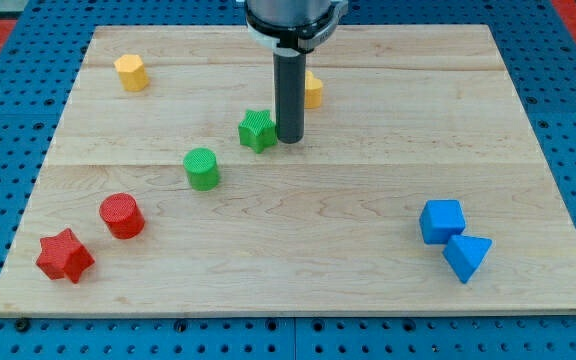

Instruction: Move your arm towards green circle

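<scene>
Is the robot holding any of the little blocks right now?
No, nothing is held. I have only a dark rod; my tip rests on the wooden board beside the green star-shaped block, on its right in the view. The green round cylinder block lies apart, lower left.

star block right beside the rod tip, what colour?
Green. The star block sits just left of my tip, clearest in the camera view.
</scene>
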You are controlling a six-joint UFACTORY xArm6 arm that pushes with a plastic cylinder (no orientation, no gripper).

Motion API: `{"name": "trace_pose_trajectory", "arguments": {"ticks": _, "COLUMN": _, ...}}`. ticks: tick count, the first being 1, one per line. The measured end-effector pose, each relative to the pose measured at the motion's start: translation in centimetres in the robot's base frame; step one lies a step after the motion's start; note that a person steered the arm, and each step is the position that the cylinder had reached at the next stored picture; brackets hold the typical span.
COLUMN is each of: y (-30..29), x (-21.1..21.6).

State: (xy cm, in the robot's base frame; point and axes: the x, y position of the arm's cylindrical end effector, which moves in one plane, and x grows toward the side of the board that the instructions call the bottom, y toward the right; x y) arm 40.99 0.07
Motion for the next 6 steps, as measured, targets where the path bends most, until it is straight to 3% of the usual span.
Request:
{"name": "trace_pose_trajectory", "arguments": {"ticks": 1, "y": 2.0, "x": 1.4}}
{"name": "trace_pose_trajectory", "arguments": {"ticks": 3, "y": -1.8, "x": 7.4}}
{"name": "trace_pose_trajectory", "arguments": {"ticks": 4, "y": -6.6, "x": 7.0}}
{"name": "trace_pose_trajectory", "arguments": {"ticks": 6, "y": -7.1, "x": 6.9}}
